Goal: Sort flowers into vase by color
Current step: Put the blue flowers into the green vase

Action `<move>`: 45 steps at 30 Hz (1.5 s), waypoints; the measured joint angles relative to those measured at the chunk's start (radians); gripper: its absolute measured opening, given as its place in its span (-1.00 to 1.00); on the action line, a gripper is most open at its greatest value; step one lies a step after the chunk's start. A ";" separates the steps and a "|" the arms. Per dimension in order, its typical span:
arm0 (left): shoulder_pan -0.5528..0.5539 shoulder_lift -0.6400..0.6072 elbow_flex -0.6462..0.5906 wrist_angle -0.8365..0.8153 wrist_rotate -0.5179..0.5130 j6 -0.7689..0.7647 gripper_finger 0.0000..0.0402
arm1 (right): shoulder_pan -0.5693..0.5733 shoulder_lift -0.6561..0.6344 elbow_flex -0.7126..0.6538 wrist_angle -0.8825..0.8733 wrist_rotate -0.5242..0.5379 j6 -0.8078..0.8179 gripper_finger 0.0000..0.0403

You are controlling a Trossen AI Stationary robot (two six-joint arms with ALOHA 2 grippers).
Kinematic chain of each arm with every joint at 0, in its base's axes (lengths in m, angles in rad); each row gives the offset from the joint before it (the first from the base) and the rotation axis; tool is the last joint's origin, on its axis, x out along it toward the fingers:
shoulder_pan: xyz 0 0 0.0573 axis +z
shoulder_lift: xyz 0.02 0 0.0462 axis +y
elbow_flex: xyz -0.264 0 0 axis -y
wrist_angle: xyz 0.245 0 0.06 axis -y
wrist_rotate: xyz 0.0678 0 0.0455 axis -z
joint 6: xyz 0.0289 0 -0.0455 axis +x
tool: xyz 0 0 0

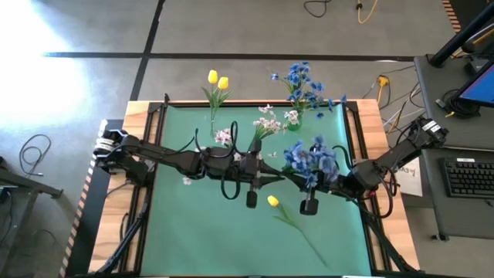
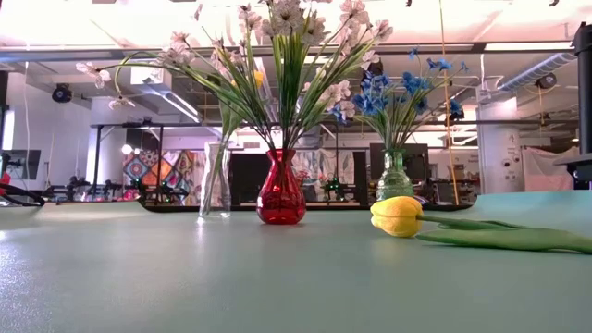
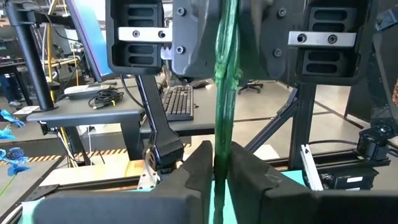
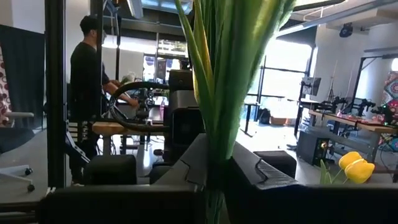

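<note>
3 vases stand at the counter's [image 1: 177, 232] far edge: a clear one [image 2: 215, 185] with 2 yellow tulips [image 1: 217, 79], a red one [image 2: 280, 192], a green one [image 2: 394, 176]. 1 loose tulip [image 1: 272, 201] lies at centre. Left fingers [image 3: 205, 168] pinch a green stem [image 3: 225, 93]; right fingers [image 4: 261, 171] clamp the blue spray's stalks [image 4: 224, 74], blooms [image 1: 310, 158] cut off.

Two dark jointed arms trailing looped black cables.

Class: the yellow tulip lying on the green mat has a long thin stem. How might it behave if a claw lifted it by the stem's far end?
The yellow tulip would probably droop: its bulky head sits at one end of a slender stem. It likely weighs little. Lying flat, it seems unlikely to roll.
</note>
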 joint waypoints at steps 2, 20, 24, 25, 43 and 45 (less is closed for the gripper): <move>-0.002 -0.008 0.000 -0.005 0.000 0.000 -0.77 | 0.000 -0.005 0.000 -0.001 0.000 0.004 -0.88; -0.002 -0.279 0.000 -0.360 -0.002 -0.026 -0.26 | -0.080 -0.175 0.015 0.002 0.515 -0.247 -0.89; -0.002 -0.345 0.000 -0.414 -0.047 -0.023 -0.26 | -0.181 -0.183 0.011 -0.002 0.517 -0.222 -0.89; -0.002 -0.360 0.000 -0.429 -0.058 -0.023 -0.26 | -0.210 -0.184 0.009 -0.003 0.517 -0.209 -0.89; -0.002 -0.428 -0.001 -0.557 -0.090 -0.073 -0.26 | -0.749 -0.202 -0.032 -0.421 0.120 0.247 -0.89; -0.002 -0.428 -0.001 -0.557 -0.089 -0.073 -0.26 | -0.806 -0.194 -0.041 -0.422 0.041 0.270 -0.89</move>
